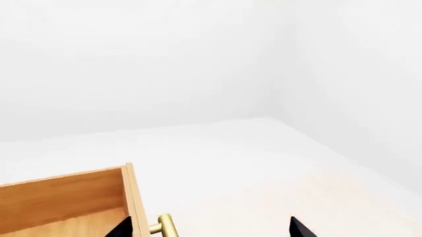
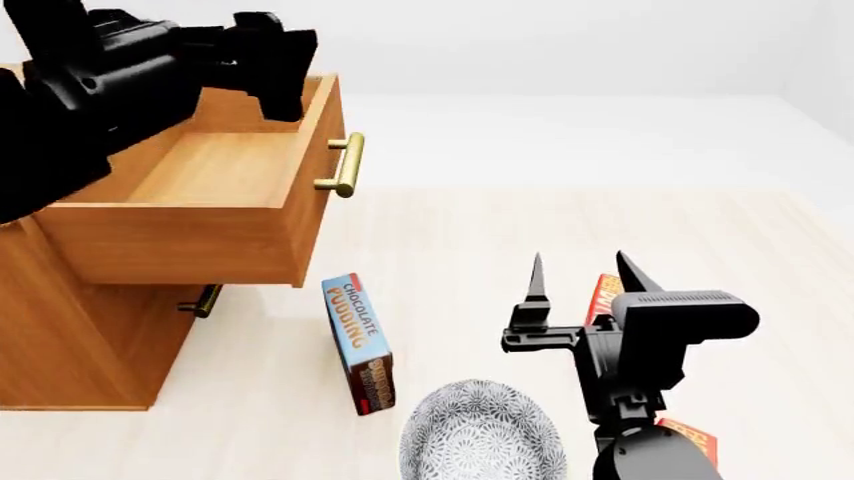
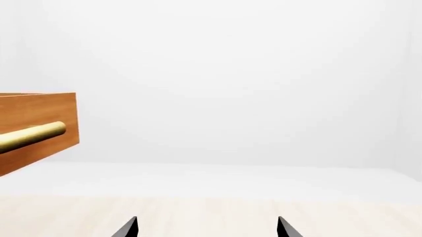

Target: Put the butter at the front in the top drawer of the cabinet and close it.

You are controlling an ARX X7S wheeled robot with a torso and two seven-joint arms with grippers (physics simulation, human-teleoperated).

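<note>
The light-brown cabinet [image 2: 80,340] stands at the left with its top drawer [image 2: 200,215] pulled out; nothing shows on the visible part of the drawer's floor. Its brass handle [image 2: 344,165] faces right. My left gripper [image 2: 283,90] hangs open over the drawer's far front corner, and in the left wrist view its fingers straddle the drawer front [image 1: 135,197] and the handle [image 1: 165,226]. My right gripper [image 2: 581,268] is open and empty, fingers pointing away. A red butter carton [image 2: 605,295] shows just behind it, mostly hidden. A second red carton [image 2: 689,438] lies nearer me, behind the right arm.
A blue chocolate pudding box [image 2: 360,340] lies on the floor below the drawer's front. A patterned grey bowl [image 2: 481,435] sits close in front of me. The lower drawer's handle [image 2: 203,300] shows under the open drawer. The right wrist view catches the drawer handle [image 3: 33,136].
</note>
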